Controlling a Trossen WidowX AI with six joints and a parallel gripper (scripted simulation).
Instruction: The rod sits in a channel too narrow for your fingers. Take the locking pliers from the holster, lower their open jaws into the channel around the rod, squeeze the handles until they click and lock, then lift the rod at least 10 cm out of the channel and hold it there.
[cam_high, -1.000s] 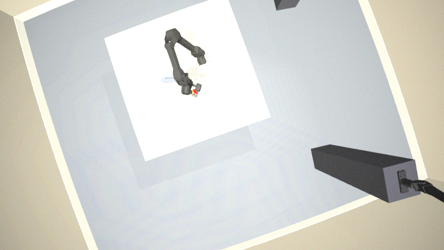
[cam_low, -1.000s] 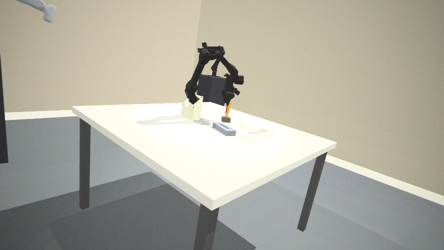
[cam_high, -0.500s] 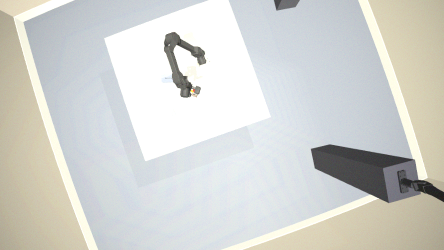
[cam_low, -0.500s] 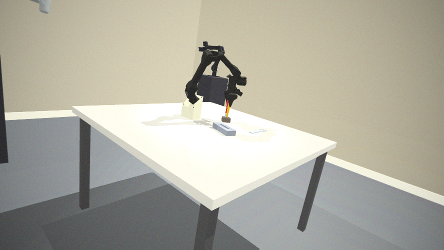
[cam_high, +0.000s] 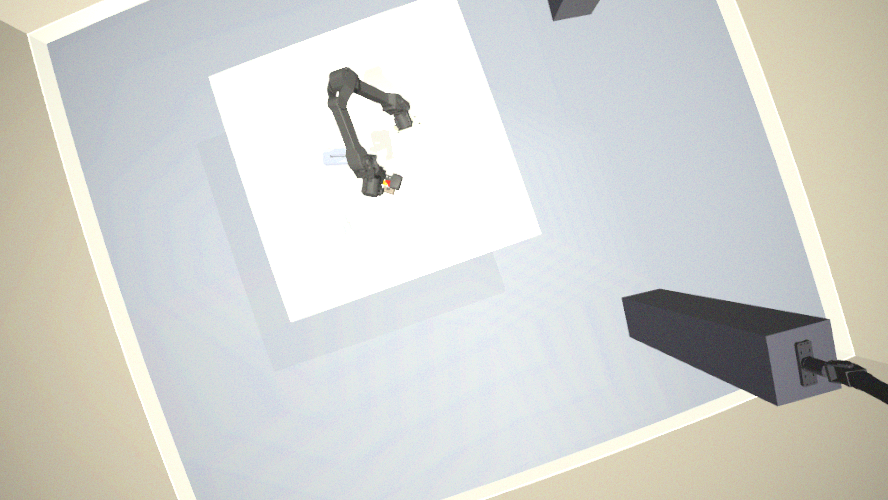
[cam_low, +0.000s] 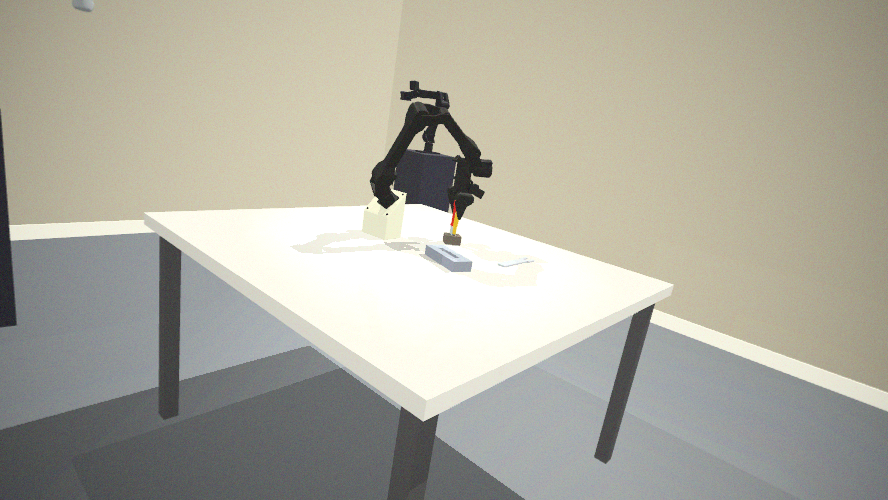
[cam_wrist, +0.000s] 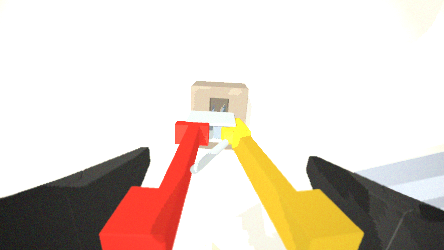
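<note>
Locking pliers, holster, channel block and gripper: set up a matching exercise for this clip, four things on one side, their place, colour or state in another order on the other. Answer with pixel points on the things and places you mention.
Things
1. locking pliers (cam_wrist: 216, 119)
2. holster (cam_low: 451, 239) (cam_wrist: 202, 95)
3. channel block (cam_low: 456, 261)
4. gripper (cam_wrist: 229, 158)

Descriptions
A. pale blue-grey, with a narrow slot in its top
B. open, one finger outside each handle
C. upright, with one red and one yellow handle
D. brown, around the foot of the upright tool

Pairs: 1-C, 2-D, 3-A, 4-B
</note>
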